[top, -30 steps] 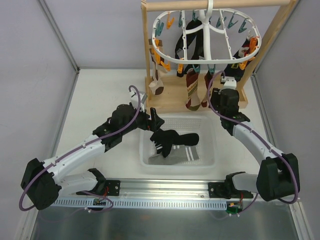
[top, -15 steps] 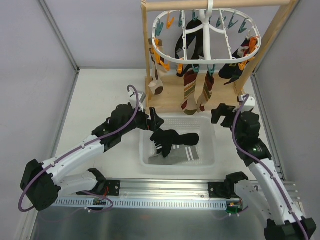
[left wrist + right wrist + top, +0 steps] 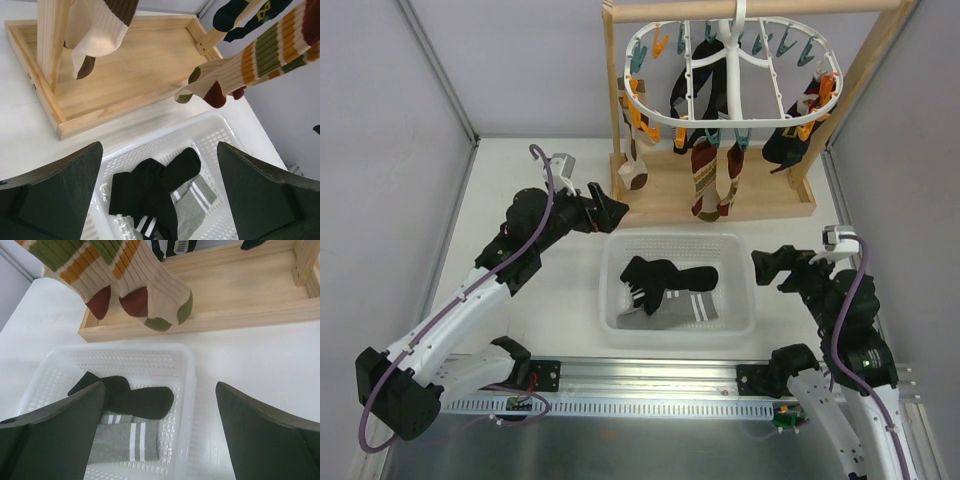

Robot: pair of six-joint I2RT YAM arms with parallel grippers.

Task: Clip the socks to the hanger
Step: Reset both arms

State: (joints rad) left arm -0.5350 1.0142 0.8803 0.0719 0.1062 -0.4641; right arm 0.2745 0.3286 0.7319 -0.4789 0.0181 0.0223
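**Task partly complete.** Several socks [image 3: 785, 142] (a striped pair [image 3: 708, 180] among them) hung from the clothespins [image 3: 640, 118] of the white hanger [image 3: 735, 75] at upper centre. A black sock [image 3: 665, 277] and a grey striped sock [image 3: 698, 310] lay in the mesh basket [image 3: 745, 325] on the bench [image 3: 520, 170], apparently yet to be clipped. The left claw [image 3: 610, 210], jaws spread wide and empty, hovered just above-left of the basket. The right claw [image 3: 772, 270], likewise wide and empty, stood just right of it. Neither touched a sock.

Striped socks [image 3: 705, 175] hang clipped off the front rim of my hanger [image 3: 732, 75]; black sock [image 3: 665, 275] and grey sock [image 3: 695, 310] lie in the basket [image 3: 740, 250].
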